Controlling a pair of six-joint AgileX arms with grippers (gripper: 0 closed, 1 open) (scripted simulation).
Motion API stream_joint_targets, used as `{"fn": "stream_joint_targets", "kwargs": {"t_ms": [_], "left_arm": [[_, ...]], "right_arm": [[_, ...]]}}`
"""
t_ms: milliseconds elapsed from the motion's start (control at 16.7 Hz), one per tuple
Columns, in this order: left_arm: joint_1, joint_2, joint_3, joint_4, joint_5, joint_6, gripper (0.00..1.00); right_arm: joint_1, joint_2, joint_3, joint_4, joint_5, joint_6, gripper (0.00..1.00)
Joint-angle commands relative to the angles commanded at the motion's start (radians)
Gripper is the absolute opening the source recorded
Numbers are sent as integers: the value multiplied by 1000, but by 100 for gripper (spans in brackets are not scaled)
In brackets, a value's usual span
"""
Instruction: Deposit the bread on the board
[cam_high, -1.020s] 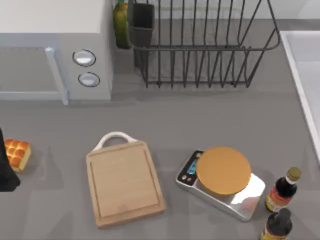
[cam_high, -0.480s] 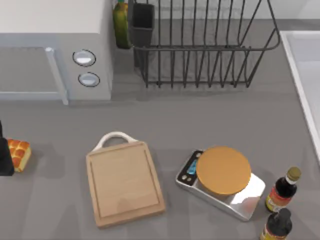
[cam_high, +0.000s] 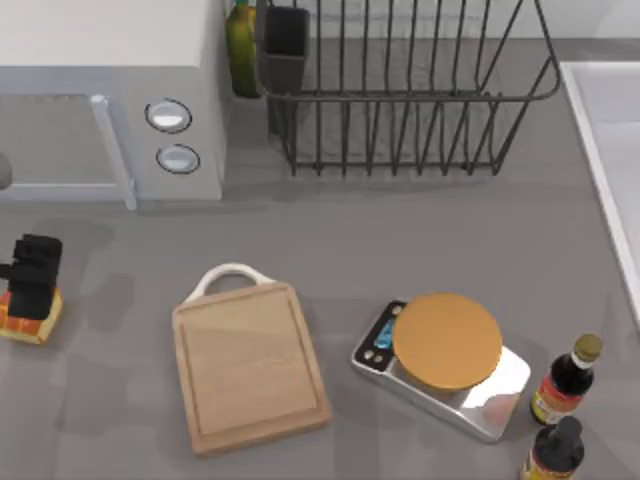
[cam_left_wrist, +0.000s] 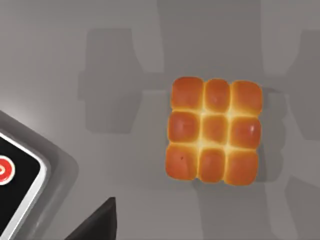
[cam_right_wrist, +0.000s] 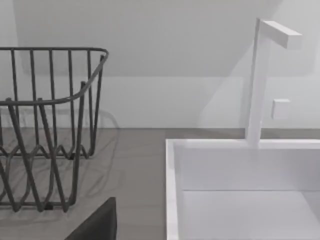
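- Bread (cam_left_wrist: 214, 131): one small golden loaf, 3x3 pull-apart rolls, flat on the grey table at the far left edge in the top view, well apart from the board.
- Left gripper (cam_high: 34, 272): black, directly above the bread, covering most of it in the top view; only a lower strip of the loaf (cam_high: 30, 322) peeks out. Wrist cam looks straight down on the whole loaf w/ no fingers touching it. Can't tell if jaws are wide or narrow.
- Board (cam_high: 250, 363): one light wood cutting board w/ white loop handle, left of centre, bare.
- Progress: early, approx. pre-grasp. Bread not lifted, nothing on the board. Left to do, by my reading: descend, grip, carry rightward, set down on the board.
- Right arm: parked off to the right, its wrist cam facing the sink (cam_right_wrist: 240, 185) and rack; its jaw state can't be told.
- Other items, counted: 1 silver scale (cam_high: 445, 362) w/ round orange plate, 2 dark sauce bottles (cam_high: 566, 380) at lower right, 1 wire dish rack (cam_high: 400, 90), 1 microwave (cam_high: 110, 100), 1 green bottle (cam_high: 242, 45) beside it.
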Motion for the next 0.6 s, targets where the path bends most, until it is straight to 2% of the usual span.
{"fn": "stream_joint_targets", "kwargs": {"t_ms": [300,600], "left_arm": [[4,389,263,-217,0,54,100],[6,575,424,-312,-4,81,100]], "right_arm": [[0,0,0,0,0,0,100],[0,0,0,0,0,0,100]]}}
